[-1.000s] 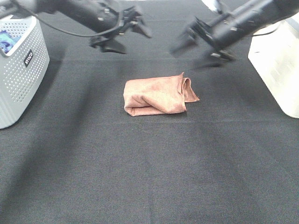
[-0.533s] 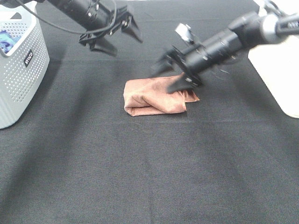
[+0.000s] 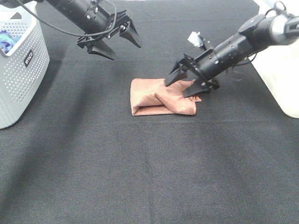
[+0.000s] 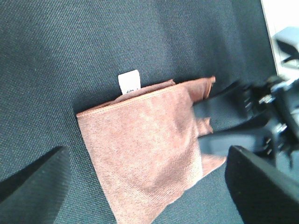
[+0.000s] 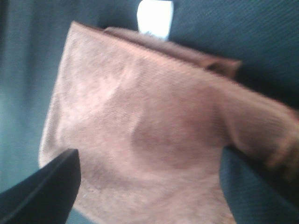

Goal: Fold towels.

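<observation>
A black cloth (image 3: 93,163) covers the table (image 3: 210,186); a white perforated basket (image 3: 23,79) stands left, a pale box (image 3: 280,70) right.

Reddish-brown towel (image 3: 159,98), white tag (image 4: 129,82), black tablecloth (image 3: 140,163), pale hole-dotted basket (image 3: 18,79).

reddish-brown towel (image 3: 161,98) folded, flat on black tablecloth (image 3: 149,163)

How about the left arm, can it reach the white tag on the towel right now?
Probably yes. The left tool hangs open beyond the towel, the white tag lies uncovered at the towel's edge, and the right tool sits at the other end.
</observation>
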You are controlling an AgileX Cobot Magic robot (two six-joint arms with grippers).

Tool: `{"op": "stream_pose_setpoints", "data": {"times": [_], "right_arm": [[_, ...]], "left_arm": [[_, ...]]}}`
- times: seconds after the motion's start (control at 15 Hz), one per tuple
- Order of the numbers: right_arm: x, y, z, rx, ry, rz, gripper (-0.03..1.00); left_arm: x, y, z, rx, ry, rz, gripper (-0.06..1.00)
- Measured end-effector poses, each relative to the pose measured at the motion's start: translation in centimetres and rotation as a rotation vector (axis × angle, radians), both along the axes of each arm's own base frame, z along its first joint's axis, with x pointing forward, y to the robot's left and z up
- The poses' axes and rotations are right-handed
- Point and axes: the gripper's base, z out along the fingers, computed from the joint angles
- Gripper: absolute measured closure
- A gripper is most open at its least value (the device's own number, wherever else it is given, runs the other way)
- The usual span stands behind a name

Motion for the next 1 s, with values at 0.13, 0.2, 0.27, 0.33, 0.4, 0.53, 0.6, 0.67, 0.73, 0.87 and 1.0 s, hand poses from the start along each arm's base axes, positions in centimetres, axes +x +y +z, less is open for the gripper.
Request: {"op": "stream_pose_setpoints", "data": {"times": [0.13, 0.2, 0.27, 0.33, 0.4, 0.53, 0.6, 0.67, 0.73, 0.87, 1.0], "right_arm": [[0.2, -0.5, 1.6, -0.060, -0.063, 0.010, 0.19], [0.2, -0.7, 2.0, -0.091, -0.083, 0.008, 0.19], [0.3, -1.0, 2.0, -0.125, -0.089, 0.000, 0.19], [0.4, -1.3, 1.8, -0.168, -0.091, -0.010, 0.19], [0.4, -1.7, 1.6, -0.223, -0.091, -0.019, 0.19], [0.4, -2.5, 1.6, -0.316, -0.084, -0.032, 0.19], [0.3, -2.8, 2.2, -0.342, -0.081, -0.049, 0.19], [0.2, -3.0, 3.1, -0.359, -0.081, -0.061, 0.19], [-0.1, -3.0, 4.6, -0.361, -0.079, -0.073, 0.19], [-0.7, -3.0, 6.9, -0.349, -0.064, -0.078, 0.19], [-2.0, -2.8, 10.0, -0.343, -0.051, -0.050, 0.19]], "left_arm": [[-0.1, 0.0, -0.1, 0.007, 0.009, -0.008, 0.10], [-0.1, 0.0, -0.1, 0.008, 0.011, -0.010, 0.10], [-0.2, 0.0, -0.1, 0.009, 0.013, -0.012, 0.10], [-0.2, 0.0, -0.1, 0.009, 0.017, -0.014, 0.10], [-0.2, 0.0, -0.1, 0.010, 0.020, -0.017, 0.10], [-0.4, 0.1, 0.3, 0.025, 0.020, -0.032, 0.10], [-0.6, 0.2, 0.8, 0.043, 0.001, -0.056, 0.10], [-1.0, 0.5, 1.9, 0.075, -0.025, -0.084, 0.10], [-1.5, 0.8, 3.2, 0.106, -0.048, -0.108, 0.10], [-2.3, 1.3, 5.5, 0.150, -0.087, -0.129, 0.10], [-3.3, 2.0, 8.8, 0.204, -0.160, -0.126, 0.10]]}}
